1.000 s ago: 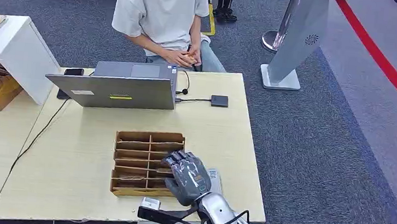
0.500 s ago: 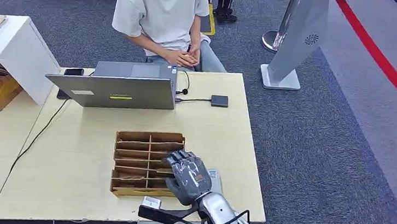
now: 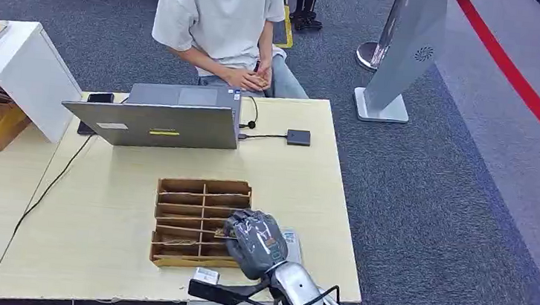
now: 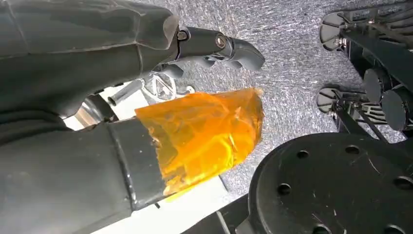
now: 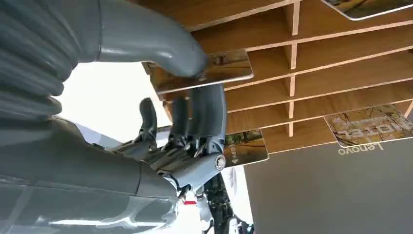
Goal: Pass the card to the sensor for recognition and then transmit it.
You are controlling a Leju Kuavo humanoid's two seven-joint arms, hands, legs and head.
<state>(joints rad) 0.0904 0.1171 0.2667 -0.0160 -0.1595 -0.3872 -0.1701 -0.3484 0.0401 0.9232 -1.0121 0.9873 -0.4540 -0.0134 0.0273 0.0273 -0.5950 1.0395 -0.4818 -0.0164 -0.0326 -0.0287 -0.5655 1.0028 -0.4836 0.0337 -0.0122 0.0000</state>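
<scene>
Wooden rack (image 3: 200, 223); right hand (image 5: 190, 117) pinches a card (image 5: 214, 70), long axis along its slot.

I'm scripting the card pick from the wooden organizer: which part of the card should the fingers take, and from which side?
Take the card by its free long edge, where it sticks out past the wooden organizer slot. Come in from the open top, thumb on one flat face, fingers on the other: it is thin and stands upright, as the right hand pinches it now.
</scene>
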